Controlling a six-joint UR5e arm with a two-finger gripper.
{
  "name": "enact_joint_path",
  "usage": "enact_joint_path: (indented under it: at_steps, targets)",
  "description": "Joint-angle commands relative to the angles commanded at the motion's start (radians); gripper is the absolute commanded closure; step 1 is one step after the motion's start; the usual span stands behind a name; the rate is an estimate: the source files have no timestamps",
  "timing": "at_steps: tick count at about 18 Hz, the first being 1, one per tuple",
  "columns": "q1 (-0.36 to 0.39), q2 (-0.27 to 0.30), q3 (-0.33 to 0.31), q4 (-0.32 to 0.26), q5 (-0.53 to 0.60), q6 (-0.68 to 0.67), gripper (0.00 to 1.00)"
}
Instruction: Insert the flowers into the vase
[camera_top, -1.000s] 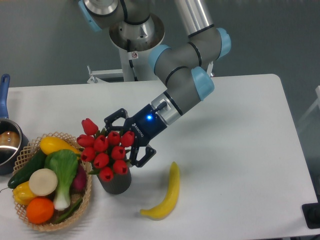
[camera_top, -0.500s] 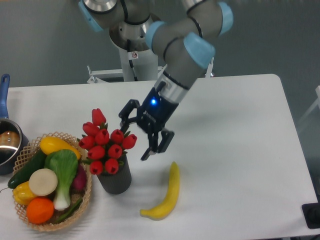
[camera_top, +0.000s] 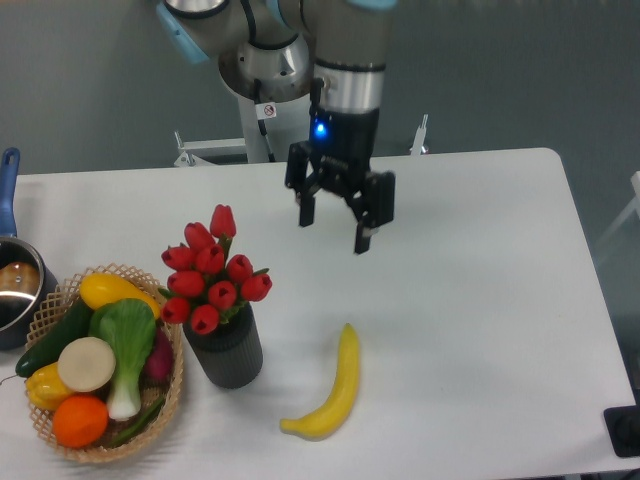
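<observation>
Tulips, a bunch of red artificial buds with short green leaves, stand in the mouth of the small dark grey ribbed cylindrical vase, spreading wider than its rim and leaning a little to its left as seen by the camera, the tallest bud at the top. The vase stands upright on the white table.

Just beside the vase on its left is the round woven wicker basket, holding a green leafy vegetable with a white stalk, a yellow squash, a dark green cucumber, an orange and a pale round slice. Further left of the vase, at the picture's edge, sits the steel pot with a blue handle.

To the right of the vase and slightly nearer the camera lies a yellow banana, apart from it.

Up and to the right of the vase, well clear of the flowers, hangs the black two-finger gripper of the grey and blue arm, pointing down, its fingers spread wide with nothing between them.
</observation>
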Motion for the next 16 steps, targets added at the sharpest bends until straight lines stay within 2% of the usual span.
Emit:
enact_joint_path:
  at_steps: [3, 4, 6, 10, 13, 16]
  targets:
    - [0.003, -0.021, 0.141, -0.221, 0.039, 0.035, 0.0]
    - [0.009, -0.025, 0.169, -0.275, 0.049, 0.102, 0.0]
    - [0.049, -0.023, 0.178, -0.35, 0.071, 0.242, 0.0]
    - [0.121, 0.011, 0.16, -0.444, 0.065, 0.444, 0.0]
    - [0.166, 0.04, 0.139, -0.474, 0.051, 0.535, 0.0]
    - [0.184, 0.047, 0.131, -0.484, 0.013, 0.543, 0.0]
